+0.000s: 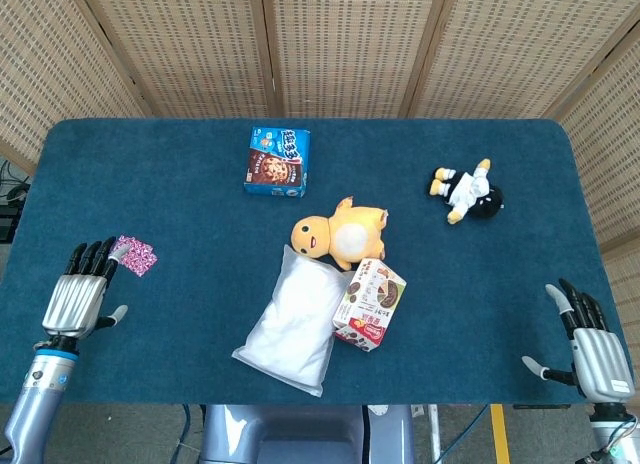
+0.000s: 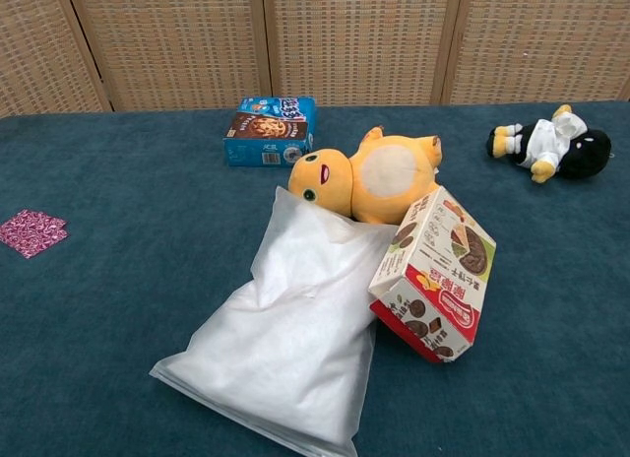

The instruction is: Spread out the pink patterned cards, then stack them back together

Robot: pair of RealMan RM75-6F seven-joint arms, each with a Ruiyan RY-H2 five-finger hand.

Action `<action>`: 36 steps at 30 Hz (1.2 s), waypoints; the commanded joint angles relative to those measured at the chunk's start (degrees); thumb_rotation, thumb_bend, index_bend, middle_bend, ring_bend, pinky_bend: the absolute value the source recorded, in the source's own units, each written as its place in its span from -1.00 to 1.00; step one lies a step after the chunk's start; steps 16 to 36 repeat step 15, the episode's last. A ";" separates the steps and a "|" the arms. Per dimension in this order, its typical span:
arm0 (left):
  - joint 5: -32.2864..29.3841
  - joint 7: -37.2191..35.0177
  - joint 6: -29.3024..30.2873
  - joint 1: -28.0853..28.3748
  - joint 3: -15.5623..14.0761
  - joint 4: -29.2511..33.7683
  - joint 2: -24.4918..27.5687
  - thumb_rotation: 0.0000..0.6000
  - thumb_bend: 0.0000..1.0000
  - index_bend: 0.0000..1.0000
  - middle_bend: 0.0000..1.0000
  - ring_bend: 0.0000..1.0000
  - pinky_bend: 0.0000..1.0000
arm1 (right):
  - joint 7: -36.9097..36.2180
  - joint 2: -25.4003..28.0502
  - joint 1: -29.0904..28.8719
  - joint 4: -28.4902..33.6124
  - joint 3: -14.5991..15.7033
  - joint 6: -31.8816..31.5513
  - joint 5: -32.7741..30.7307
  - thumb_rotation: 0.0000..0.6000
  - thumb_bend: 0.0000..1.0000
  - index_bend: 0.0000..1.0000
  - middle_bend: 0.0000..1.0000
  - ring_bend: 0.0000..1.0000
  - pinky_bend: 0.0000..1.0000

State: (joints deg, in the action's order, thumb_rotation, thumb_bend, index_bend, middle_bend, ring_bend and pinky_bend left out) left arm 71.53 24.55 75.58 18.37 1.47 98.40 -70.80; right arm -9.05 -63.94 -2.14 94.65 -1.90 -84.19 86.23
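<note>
worktop [image 1: 200, 314]: matt teal cloth, felt-like nap; screen [image 1: 330, 44]: woven cane in wood frames; white bag [image 2: 285, 339]: frosted, translucent plastic; cards [image 2: 32, 230]: patterned paper; boxes [image 2: 438, 275] [image 2: 266, 130]: printed cardboard, slight sheen; yellow toy [image 2: 369, 176]: plush; hands [image 1: 75, 299] [image 1: 595, 349]: silver metal, black fingers

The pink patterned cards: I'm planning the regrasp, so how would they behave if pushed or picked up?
The pink patterned cards lie flat and thin on the blue tablecloth, so they are probably light, likely sliding apart when pushed. Their low edges may be hard for the left robot hand to lift.
</note>
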 commanded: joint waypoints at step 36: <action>5.95 -1.79 5.95 -4.65 -1.70 1.65 2.09 1.00 -0.51 -0.85 -1.00 -1.00 -1.00 | 0.72 0.52 0.61 0.75 -0.06 -1.50 0.77 1.00 -0.79 -0.91 -1.00 -1.00 -1.00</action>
